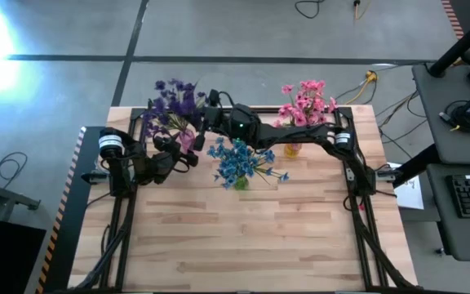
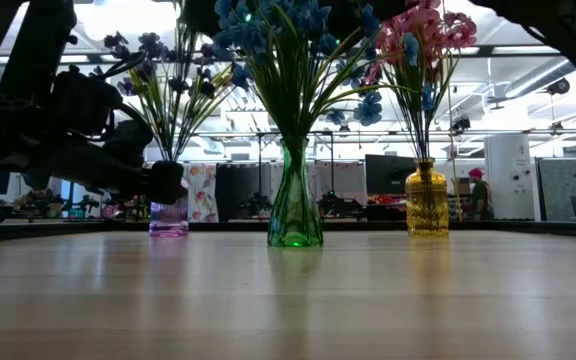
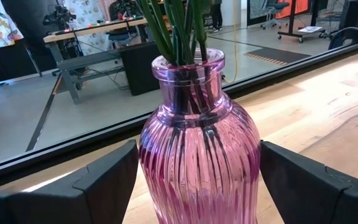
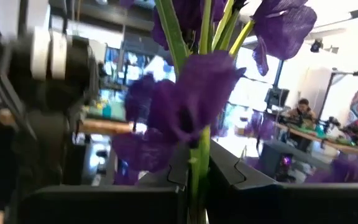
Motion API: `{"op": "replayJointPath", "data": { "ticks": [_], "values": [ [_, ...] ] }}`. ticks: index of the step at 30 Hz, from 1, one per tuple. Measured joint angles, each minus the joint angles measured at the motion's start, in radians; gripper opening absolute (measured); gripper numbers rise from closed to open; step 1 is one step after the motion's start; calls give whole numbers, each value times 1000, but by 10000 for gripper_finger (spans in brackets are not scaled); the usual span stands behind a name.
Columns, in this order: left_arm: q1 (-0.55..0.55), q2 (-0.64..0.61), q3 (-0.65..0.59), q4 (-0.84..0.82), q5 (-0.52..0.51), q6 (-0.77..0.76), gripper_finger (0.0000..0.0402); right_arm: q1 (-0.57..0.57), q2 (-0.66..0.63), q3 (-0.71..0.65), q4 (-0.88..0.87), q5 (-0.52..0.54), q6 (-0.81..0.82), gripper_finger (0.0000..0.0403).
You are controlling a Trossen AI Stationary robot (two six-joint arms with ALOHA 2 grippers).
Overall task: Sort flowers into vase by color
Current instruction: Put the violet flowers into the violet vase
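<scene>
Three glass vases stand on the table. A purple ribbed vase (image 3: pixel 197 149) holds purple flowers (image 1: pixel 172 102). The green vase (image 2: pixel 295 205) carries blue flowers (image 1: pixel 241 162), and the yellow vase (image 2: pixel 427 205) carries pink flowers (image 1: pixel 307 102). My left gripper (image 3: pixel 197 163) is at the purple vase with one finger on each side of it. My right gripper (image 4: pixel 197 171) reaches across from the right into the purple bunch and is shut on a purple flower sprig (image 4: pixel 191 106). My left gripper holds the purple vase by its ribbed belly (image 3: pixel 151 171), below the neck, one finger against each side wall. The fingers come in level from the table's left. The vase stands upright on the table. My right gripper pinches the green stem (image 4: pixel 199 146) of a purple sprig between its two fingers, just under a blossom. The stem runs upright across the fingers. Its lower end is hidden below the fingers.
The green vase with blue flowers stands just right of the purple vase, close under my right arm (image 1: pixel 292 135). The yellow vase stands farther right near the far edge. The near half of the wooden table (image 1: pixel 243 237) is bare wood.
</scene>
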Motion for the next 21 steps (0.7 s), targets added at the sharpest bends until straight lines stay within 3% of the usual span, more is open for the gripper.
{"op": "replayJointPath", "data": {
  "ticks": [4,21],
  "values": [
    [0,0,0,-1,0,0,310,0,8,-2,-3,47,-26,17],
    [0,0,0,-2,0,0,310,-5,24,0,-1,50,-15,17]
  ]
}}
